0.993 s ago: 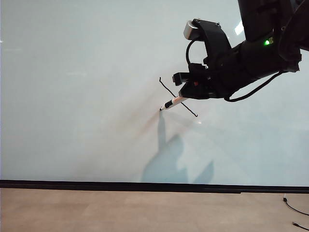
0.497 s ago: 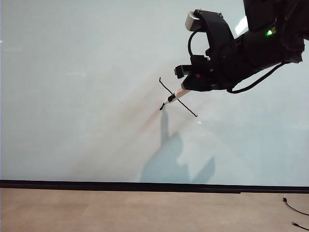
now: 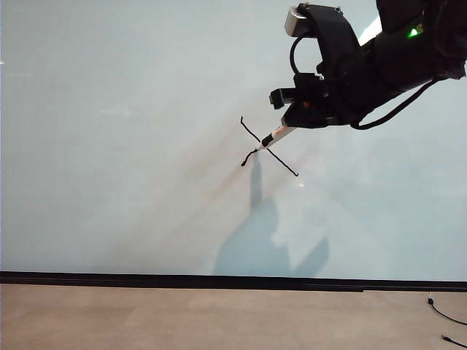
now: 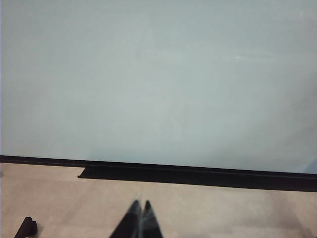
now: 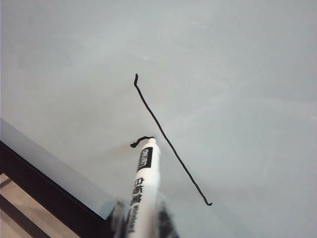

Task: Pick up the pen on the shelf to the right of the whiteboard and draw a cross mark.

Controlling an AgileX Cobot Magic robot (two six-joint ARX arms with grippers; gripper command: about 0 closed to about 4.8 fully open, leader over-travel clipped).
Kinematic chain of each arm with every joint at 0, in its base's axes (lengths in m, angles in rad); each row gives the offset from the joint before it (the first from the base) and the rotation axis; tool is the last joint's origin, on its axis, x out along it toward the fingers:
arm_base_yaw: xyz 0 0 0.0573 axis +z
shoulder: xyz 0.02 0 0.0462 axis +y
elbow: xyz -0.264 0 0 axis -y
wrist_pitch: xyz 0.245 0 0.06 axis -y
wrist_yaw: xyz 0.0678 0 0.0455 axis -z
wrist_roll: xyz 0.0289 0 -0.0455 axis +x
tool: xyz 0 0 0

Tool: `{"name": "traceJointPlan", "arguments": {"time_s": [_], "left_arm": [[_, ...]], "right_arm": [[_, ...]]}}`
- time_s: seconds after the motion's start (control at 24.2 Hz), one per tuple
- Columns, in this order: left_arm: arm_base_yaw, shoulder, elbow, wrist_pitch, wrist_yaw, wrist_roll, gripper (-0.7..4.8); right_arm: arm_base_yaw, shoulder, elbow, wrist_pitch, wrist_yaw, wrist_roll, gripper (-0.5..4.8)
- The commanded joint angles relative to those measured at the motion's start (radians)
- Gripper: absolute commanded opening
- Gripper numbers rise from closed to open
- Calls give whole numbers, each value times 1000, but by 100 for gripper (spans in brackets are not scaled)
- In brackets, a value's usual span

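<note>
Right end effector (image 3: 290, 125) pinches the pen (image 5: 143, 186), tip on the whiteboard (image 3: 109, 146), mid second stroke of the cross mark (image 3: 268, 147): hold even pressure, cross the first line; left end effector (image 4: 140, 218) pressed together, idle near the board's lower edge.

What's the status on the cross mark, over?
Right end effector shut on pen, tip on whiteboard. Cross mark: one stroke done, second just begun. Left end effector shut, low, idle. Nothing in the way.
</note>
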Motion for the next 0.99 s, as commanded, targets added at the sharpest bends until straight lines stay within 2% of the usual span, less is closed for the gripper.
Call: {"name": "traceJointPlan", "arguments": {"time_s": [0.04,0.99], "left_arm": [[0,0,3,7,3,4,-4],[0,0,3,6,4,4,-5]], "right_arm": [[-3,-27,5,-3,50,-14,-9],[-11,-212,-18,-117,124,-76,-9]]}}
